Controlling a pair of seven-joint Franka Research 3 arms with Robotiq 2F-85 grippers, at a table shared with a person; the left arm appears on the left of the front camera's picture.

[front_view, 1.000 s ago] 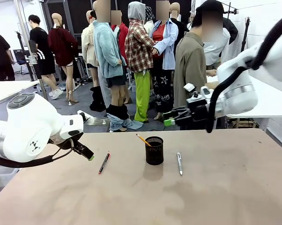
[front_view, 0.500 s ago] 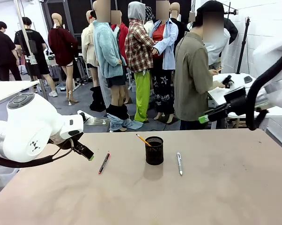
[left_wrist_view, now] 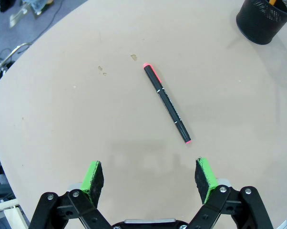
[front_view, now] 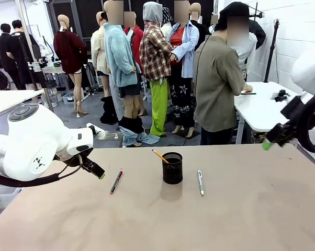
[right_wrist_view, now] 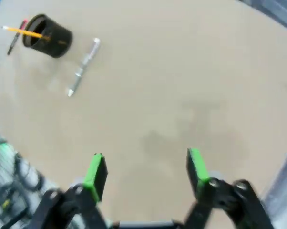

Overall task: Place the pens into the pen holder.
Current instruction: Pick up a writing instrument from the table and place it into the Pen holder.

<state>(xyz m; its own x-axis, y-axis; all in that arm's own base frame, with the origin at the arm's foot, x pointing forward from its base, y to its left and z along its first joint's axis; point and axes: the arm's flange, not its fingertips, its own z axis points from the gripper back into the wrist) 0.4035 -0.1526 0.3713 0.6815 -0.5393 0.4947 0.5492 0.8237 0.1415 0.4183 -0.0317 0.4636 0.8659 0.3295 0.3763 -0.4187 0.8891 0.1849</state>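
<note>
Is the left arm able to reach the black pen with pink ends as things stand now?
Probably yes. The left claw hangs open above the table, just short of the black pen, which lies flat and apart from the pen holder. Nothing stands between them.

Left tool [left_wrist_view: 148, 168] and right tool [right_wrist_view: 146, 161] hover, jaws spread, empty.

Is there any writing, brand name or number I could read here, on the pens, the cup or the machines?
Nothing here can be read as words or numbers.
black pen: tiny white print along the barrel, too small to read.
left arm: a small dark dotted mark on its white shell, too blurred to read.
silver pen and pen holder: no print to be seen.
</note>
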